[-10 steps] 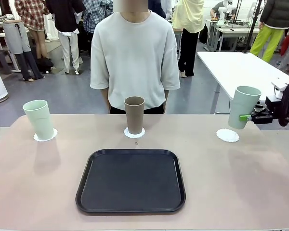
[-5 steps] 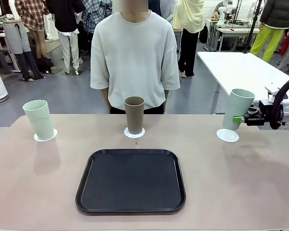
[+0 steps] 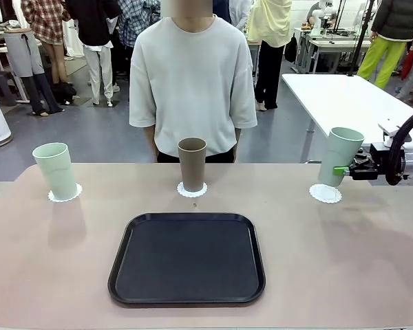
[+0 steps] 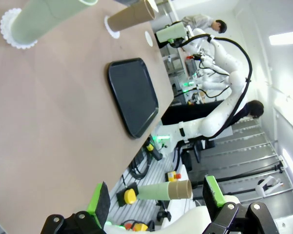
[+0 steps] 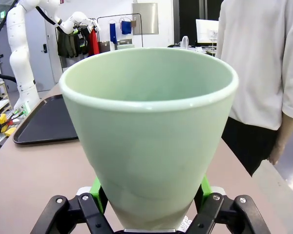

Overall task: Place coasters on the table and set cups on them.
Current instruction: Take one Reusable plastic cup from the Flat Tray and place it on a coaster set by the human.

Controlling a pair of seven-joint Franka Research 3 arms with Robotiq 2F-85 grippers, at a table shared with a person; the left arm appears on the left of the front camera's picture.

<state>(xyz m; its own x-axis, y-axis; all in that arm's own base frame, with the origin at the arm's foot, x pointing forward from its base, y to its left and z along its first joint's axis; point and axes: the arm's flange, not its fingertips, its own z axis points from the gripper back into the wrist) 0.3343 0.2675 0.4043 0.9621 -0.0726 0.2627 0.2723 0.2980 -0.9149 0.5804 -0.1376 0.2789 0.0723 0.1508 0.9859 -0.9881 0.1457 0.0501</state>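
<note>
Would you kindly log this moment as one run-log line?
right gripper: shut on third cup, tilted over right coaster | left gripper: open, holding nothing | two cups on coasters | tray: bare

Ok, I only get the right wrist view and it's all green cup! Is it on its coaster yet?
Observer: Nearly. In the front view the right gripper holds the pale green cup tilted, base at the right coaster; touching or not, I can't tell.
Operator: And the other cups?
Observer: The brown cup stands on the middle coaster.
Operator: And the last one?
Observer: The other green cup stands on the left coaster.
</note>
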